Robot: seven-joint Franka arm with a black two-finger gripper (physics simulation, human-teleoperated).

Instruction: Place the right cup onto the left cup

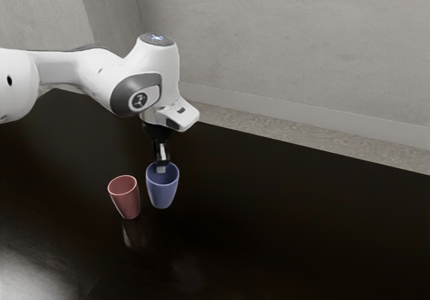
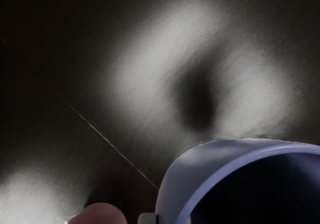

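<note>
Space shows between the red cup (image 1: 127, 203) and the blue cup (image 1: 162, 192), so they are near but not touching. The red cup stands up on the table with its open end on top. A big white arm (image 1: 72, 68) comes in from the exterior view's left.

The table (image 1: 302, 233) is very dark and shiny. Pale patches of light lie on it, and a thin line (image 2: 80, 113) runs across it. Behind it are a bumpy-looking floor (image 1: 269, 125), a pale strip (image 1: 302, 115) and a plain gray wall (image 1: 282, 45).

The pincer (image 1: 161, 166) is right at the top of the blue cup. It is clamped on the cup's side, one tip inside and one outside. That cup is upright, under the pincer. I can't tell if its bottom touches the table.
</note>
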